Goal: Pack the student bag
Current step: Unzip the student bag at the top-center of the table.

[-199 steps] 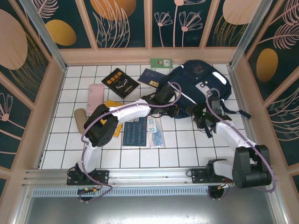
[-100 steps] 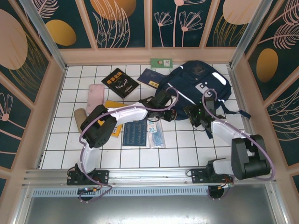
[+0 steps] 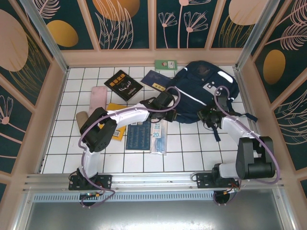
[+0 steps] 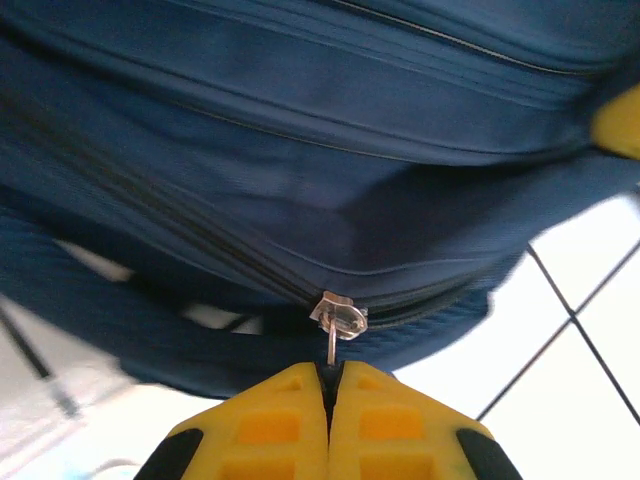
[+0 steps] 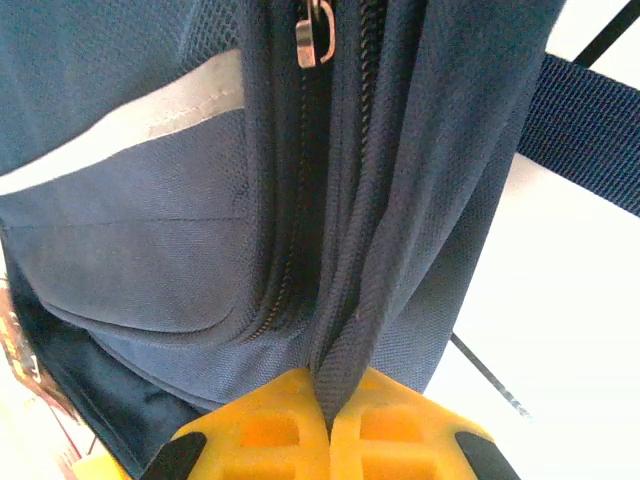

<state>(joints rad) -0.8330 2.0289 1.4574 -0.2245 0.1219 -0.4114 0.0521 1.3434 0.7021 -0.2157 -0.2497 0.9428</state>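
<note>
Slippage is the risk: left jaws, at eight o'clock on the backpack [image 3: 201, 79], clench merely its thin zipper pull [image 4: 338, 318]; right jaws nip fabric at six.

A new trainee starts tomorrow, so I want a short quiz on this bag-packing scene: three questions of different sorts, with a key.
1. True or false: the left gripper is shut on the zipper pull of the student bag.
2. What does the right gripper pinch? A) a loose strap B) a fold of the bag's navy fabric C) a pen
3. Fill in: the black book lies on ____ tiles.
Key: 1 true; 2 B; 3 white.
</note>
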